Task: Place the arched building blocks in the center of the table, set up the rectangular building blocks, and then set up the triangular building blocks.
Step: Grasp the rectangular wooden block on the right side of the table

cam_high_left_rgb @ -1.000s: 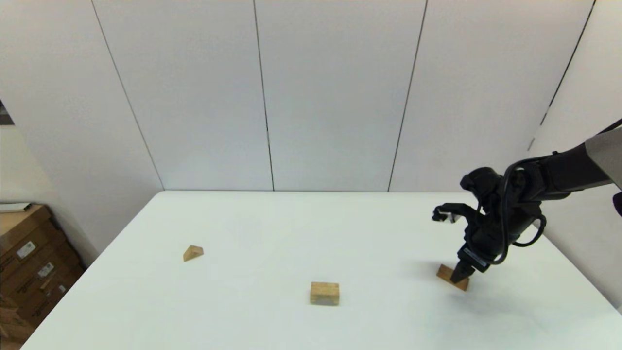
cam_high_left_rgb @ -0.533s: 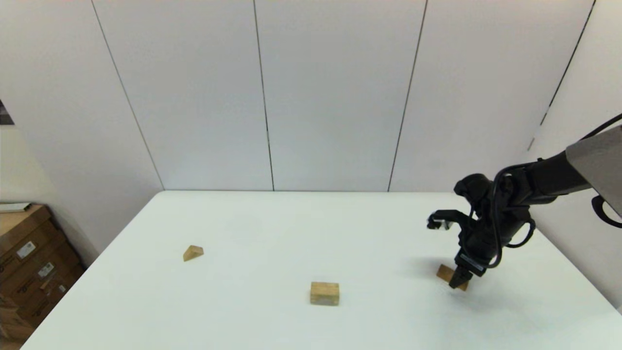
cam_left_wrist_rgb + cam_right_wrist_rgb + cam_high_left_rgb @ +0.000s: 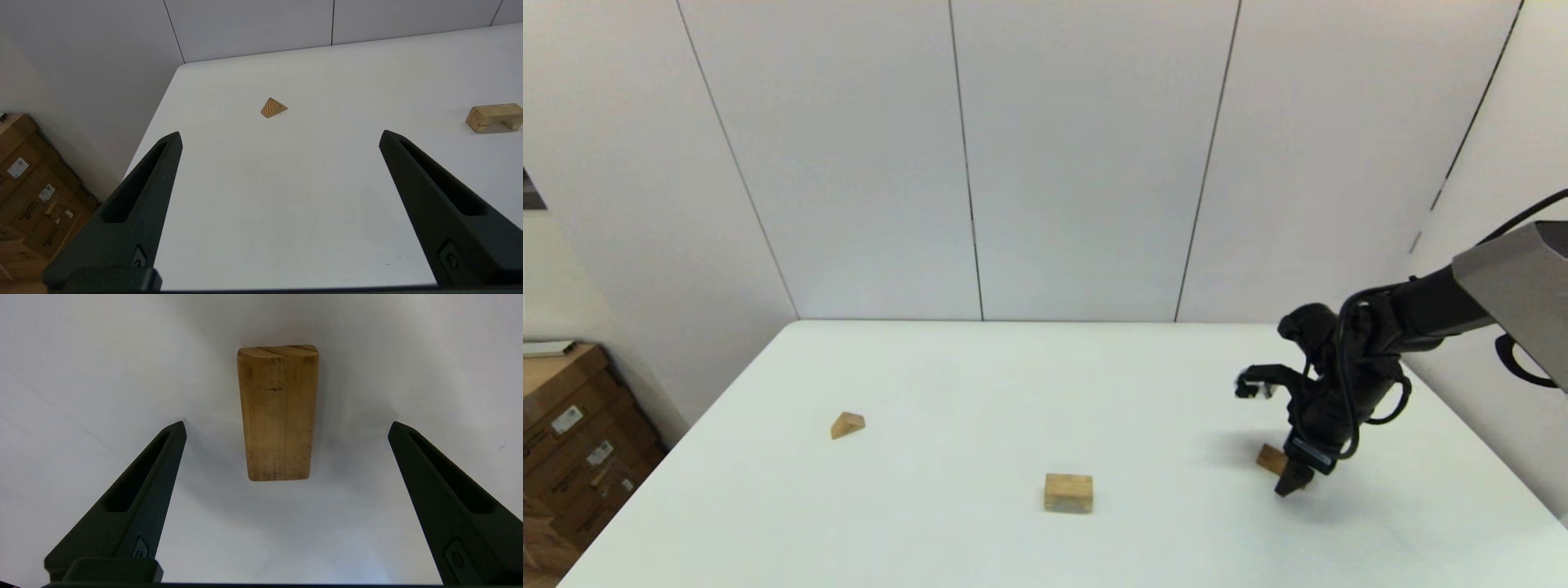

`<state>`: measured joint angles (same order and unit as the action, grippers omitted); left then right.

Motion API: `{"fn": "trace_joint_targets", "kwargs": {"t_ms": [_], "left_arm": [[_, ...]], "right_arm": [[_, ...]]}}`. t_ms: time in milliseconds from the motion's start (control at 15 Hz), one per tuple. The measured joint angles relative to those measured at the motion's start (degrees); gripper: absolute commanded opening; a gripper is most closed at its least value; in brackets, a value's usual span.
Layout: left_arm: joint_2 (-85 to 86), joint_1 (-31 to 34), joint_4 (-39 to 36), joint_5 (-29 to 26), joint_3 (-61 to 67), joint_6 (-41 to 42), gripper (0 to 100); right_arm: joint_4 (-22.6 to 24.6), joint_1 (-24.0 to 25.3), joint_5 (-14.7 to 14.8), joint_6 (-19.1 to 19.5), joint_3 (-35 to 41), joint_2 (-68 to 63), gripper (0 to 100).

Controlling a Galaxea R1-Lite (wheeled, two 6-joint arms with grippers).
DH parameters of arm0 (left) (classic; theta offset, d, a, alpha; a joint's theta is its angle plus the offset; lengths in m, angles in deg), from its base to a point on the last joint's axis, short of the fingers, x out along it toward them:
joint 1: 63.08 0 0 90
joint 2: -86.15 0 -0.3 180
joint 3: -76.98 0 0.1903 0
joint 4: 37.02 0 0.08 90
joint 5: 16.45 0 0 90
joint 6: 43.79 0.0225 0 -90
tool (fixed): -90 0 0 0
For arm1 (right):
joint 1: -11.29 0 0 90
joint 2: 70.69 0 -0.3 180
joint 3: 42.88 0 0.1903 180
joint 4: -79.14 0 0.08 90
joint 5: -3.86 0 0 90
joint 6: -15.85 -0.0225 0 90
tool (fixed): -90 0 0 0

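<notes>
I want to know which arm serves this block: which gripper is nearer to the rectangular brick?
Right. The right gripper hangs open just above the rectangular brick; the left gripper is parked far across the table.

the room is bright with soft, even light. the white table (image 3: 980,384) shows no glare. a soft grey shadow lies on the table at 9 o'clock from the right gripper (image 3: 1294,482). under the rectangular block (image 3: 278,412) the shadow is dark and blurry. the wall lines bend a little near the edges.
</notes>
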<state>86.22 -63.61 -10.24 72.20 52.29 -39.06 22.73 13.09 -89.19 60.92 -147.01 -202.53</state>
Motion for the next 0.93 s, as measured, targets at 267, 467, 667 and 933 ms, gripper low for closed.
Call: {"fn": "trace_joint_targets", "kwargs": {"t_ms": [267, 467, 667, 933], "left_arm": [[0.0, 0.0, 0.0, 0.0, 0.0, 0.0, 100], [0.0, 0.0, 0.0, 0.0, 0.0, 0.0, 100], [0.0, 0.0, 0.0, 0.0, 0.0, 0.0, 100], [0.0, 0.0, 0.0, 0.0, 0.0, 0.0, 100]], "right_arm": [[0.0, 0.7, 0.0, 0.0, -0.4, -0.6, 100], [0.1, 1.2, 0.0, -0.1, -0.7, -0.7, 0], [0.3, 1.3, 0.0, -0.1, -1.0, -0.9, 0], [0.5, 1.3, 0.1, -0.1, -1.1, -0.9, 0]]}}
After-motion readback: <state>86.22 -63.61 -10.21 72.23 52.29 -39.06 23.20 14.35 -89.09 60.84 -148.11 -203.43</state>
